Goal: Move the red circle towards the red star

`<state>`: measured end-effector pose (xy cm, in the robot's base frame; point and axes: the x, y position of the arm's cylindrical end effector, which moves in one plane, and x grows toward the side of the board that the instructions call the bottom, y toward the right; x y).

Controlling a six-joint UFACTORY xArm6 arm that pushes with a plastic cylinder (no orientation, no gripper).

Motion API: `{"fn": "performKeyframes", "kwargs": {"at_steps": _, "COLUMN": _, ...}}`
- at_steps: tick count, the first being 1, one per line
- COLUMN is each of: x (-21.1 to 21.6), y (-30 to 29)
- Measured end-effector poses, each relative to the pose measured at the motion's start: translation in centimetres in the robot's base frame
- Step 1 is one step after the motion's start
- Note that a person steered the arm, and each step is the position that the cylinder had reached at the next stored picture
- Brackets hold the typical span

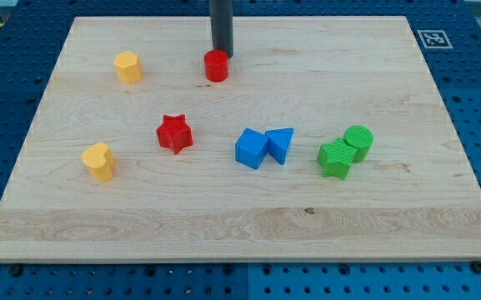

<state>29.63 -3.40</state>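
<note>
The red circle (216,65) is a short red cylinder near the top middle of the wooden board (407,208). The red star (174,133) lies below it and a little to the view's left, left of the board's centre. My tip (222,55) is the lower end of a dark rod coming down from the view's top. It stands just above and slightly right of the red circle, touching or almost touching its upper edge.
A yellow hexagon block (127,67) sits at the upper left and a yellow heart-like block (98,162) at the lower left. A blue cube (251,148) and blue triangle (279,145) touch at centre. A green star (336,158) and green cylinder (358,142) sit at the right.
</note>
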Motion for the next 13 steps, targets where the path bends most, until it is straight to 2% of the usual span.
{"fn": "performKeyframes", "kwargs": {"at_steps": 13, "x": 11.6, "y": -4.1}}
